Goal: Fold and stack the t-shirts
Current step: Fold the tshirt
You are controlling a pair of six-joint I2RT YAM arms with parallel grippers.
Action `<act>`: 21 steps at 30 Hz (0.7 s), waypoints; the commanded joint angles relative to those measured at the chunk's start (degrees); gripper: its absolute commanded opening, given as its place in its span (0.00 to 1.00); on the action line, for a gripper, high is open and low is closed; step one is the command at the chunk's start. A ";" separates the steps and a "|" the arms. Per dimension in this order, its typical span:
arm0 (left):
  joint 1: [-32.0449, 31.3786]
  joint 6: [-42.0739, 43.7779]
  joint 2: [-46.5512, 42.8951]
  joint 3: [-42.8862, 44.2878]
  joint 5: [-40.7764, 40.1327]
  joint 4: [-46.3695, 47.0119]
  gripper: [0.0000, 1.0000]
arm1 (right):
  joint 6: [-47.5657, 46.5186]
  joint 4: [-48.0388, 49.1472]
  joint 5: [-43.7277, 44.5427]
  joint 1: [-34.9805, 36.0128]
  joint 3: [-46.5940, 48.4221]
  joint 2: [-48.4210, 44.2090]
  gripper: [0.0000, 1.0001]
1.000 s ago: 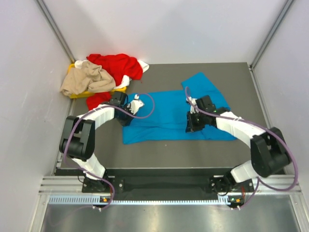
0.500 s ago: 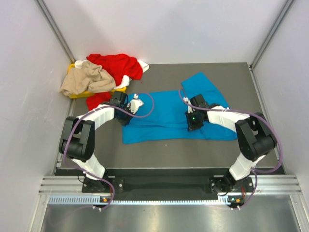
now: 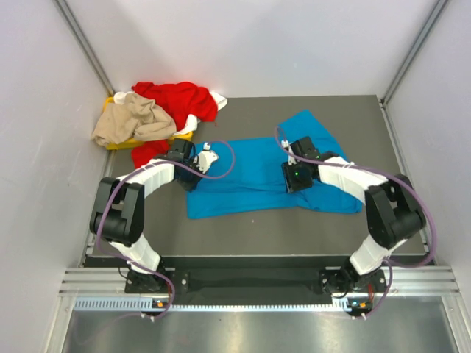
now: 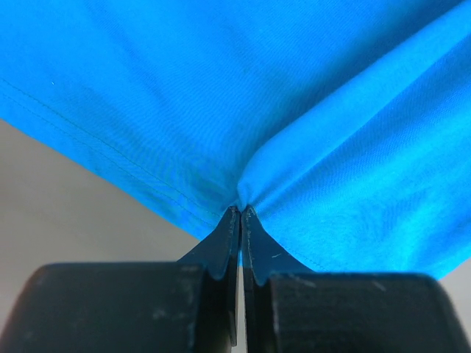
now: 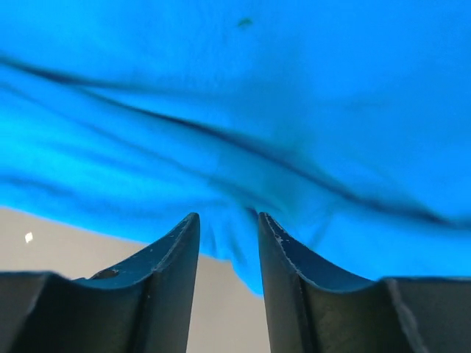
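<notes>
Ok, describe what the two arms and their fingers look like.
Both the left arm and right arm have white shell links, chunky black joints and a thin purple cable. The left fingers and right fingers are matte black, tapering blades, slightly scuffed.

Plain bright blue t-shirt; plain red t-shirt; beige t-shirt; white t-shirt; yellow tray; dark grey table; purple cables.

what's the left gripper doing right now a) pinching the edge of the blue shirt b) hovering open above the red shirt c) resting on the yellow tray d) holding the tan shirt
a: the left wrist view shows the left gripper shut on a pinch of the blue t-shirt at its hem.
</notes>
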 commanded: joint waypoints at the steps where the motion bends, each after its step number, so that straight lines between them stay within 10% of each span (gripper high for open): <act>1: 0.29 0.86 -1.39 0.82 -1.29 1.48 0.02 | 0.25 -2.84 3.19 -1.29 -0.35 -9.05 0.39; 13: 0.20 1.12 -1.83 1.43 -1.73 0.69 0.02 | -0.71 -4.43 12.44 -2.97 -1.05 -1.24 0.37; 21: 0.29 0.42 -1.31 1.61 -2.52 1.30 0.00 | -0.44 -2.84 11.37 -3.67 -1.15 -1.24 0.00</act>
